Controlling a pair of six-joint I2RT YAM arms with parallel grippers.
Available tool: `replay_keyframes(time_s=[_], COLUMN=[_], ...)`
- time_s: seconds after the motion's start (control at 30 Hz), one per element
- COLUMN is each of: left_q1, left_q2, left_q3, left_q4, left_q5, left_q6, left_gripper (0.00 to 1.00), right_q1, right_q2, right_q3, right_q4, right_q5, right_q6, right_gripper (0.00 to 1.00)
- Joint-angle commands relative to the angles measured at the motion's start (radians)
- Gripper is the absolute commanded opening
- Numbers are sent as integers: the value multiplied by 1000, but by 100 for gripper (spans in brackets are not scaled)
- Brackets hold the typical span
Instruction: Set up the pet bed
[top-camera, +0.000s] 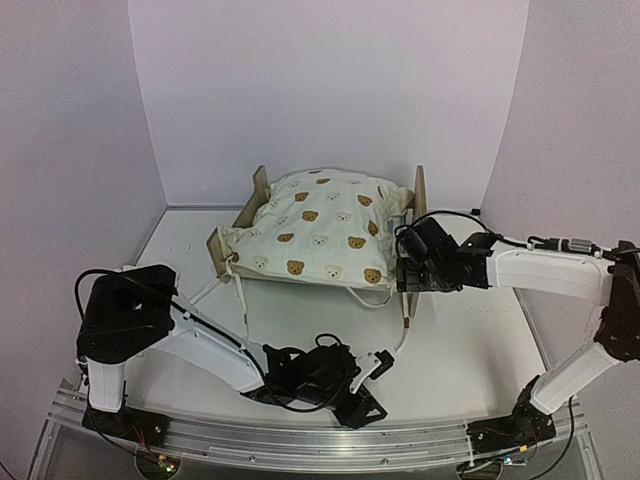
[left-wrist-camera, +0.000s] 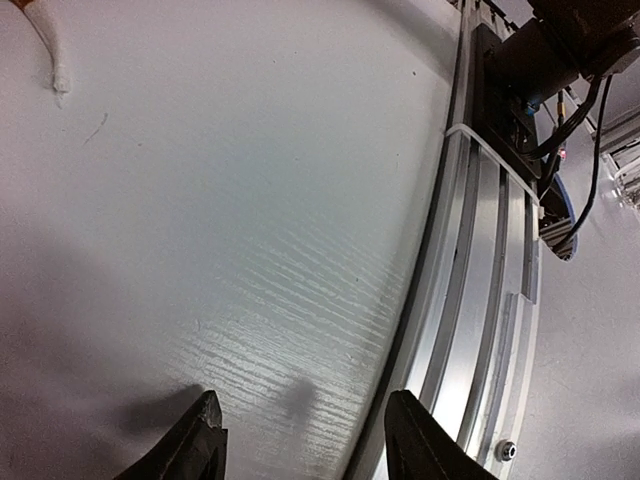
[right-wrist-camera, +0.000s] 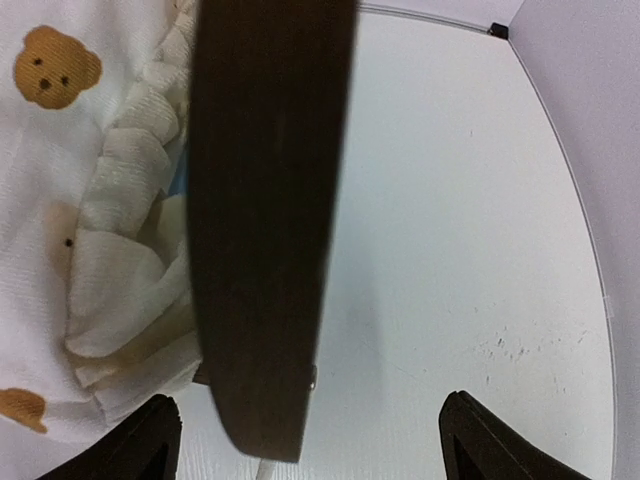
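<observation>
Plywood boards of the pet bed (top-camera: 419, 195) rise at the centre of the top view, on the white counter (top-camera: 470, 340) close to the back wall. Its whole lying surface is covered by a cream bear-print quilt (top-camera: 320, 235) that bulges above the side rails. A white tie (top-camera: 243, 305) trails from the quilt's lower left corner down across the counter. The right hand (top-camera: 405, 275) sits just beside the bed's right end, at centre right of the frame. In its own wrist view the right hand (right-wrist-camera: 310, 430) is spread wide, with its fingers (right-wrist-camera: 140, 445) in the two bottom corners. A dark, shadowed board of the bed (right-wrist-camera: 270, 200) stands in the gap between them, touched by neither. The quilt (right-wrist-camera: 40, 180), with its ruffled edge, fills the left side of that view. The left hand (top-camera: 380, 362) lies low at bottom centre of the top view, well apart from the bed. It is near the aluminium rail (top-camera: 300, 440) along the counter's near edge. Its wrist view shows the left hand (left-wrist-camera: 300, 430) open with nothing between its fingers (left-wrist-camera: 205, 440). Bare counter lies under them, the rail (left-wrist-camera: 490, 300) runs down the right, and a tie end (left-wrist-camera: 50, 45) shows in the upper left corner.
</observation>
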Motion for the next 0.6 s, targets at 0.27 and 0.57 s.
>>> replay_keyframes(time_s=[0.27, 0.57], left_q1=[57, 252], left_q2=[-182, -163], left_q3=[113, 190], left_q4=[-460, -393], left_q5=[-439, -426], left_q6=[154, 140], left_gripper=[63, 53], right_q1=[2, 13], right_q2=[-247, -337], right_q3=[-62, -243], right_q4=[-67, -16], right_q5=[-213, -394], right_q6=[-29, 136], right_gripper=[90, 79])
